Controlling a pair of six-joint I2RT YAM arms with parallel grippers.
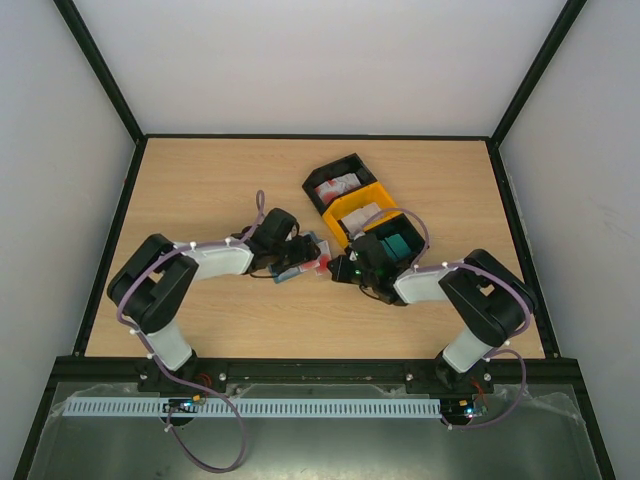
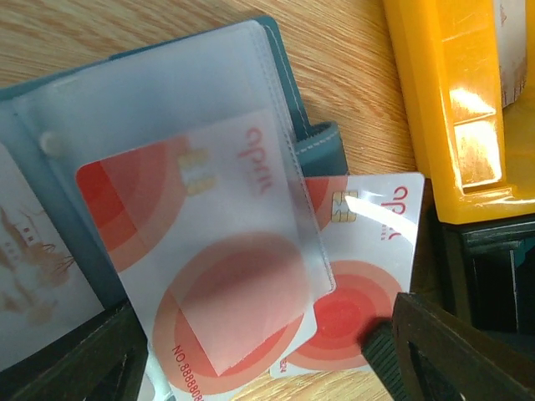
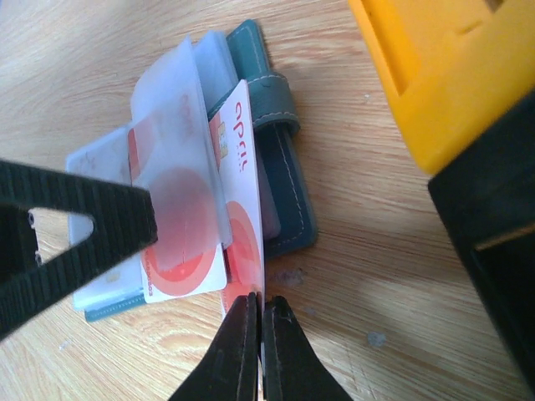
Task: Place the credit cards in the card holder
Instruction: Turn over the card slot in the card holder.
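Wooden desk (image 1: 200, 180) holds the teal card holder (image 3: 288, 192) open near its middle. Our right gripper (image 3: 257, 305) pinches a red-and-white credit card (image 2: 368, 251) at its edge. Our left gripper (image 2: 259, 351), jaws spread, hovers above. A yellow bin (image 3: 435, 75) crowds us alongside.

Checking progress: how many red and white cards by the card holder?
2: one card half inside the card holder's clear sleeve, the other card pinched in the right hand. Others may be hidden.
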